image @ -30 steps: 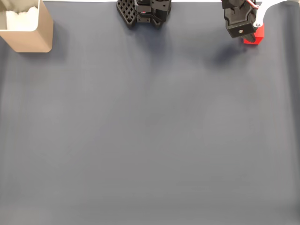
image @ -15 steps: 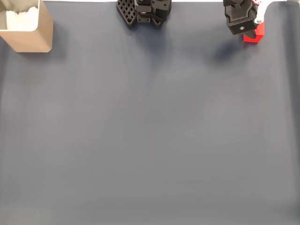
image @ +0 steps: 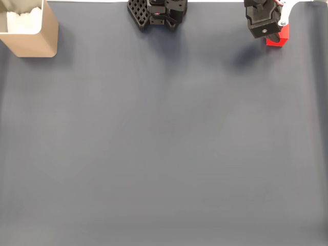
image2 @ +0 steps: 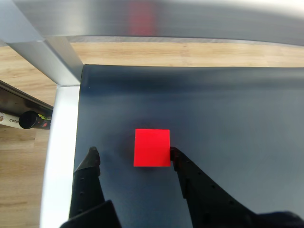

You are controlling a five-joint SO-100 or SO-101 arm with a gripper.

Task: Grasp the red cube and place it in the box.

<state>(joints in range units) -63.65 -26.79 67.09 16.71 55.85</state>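
Table: we are seeing a dark grey-blue mat covering it, smooth and matte. In the wrist view its silver edge is bordering the mat, with pale wood flooring lying beyond.

Red cube: resting on the mat at the fixed view's top right.

Claw: standing apart, one black finger touching the cube's side, the other off it.

Box: sitting at the top left corner, well apart from the cube.
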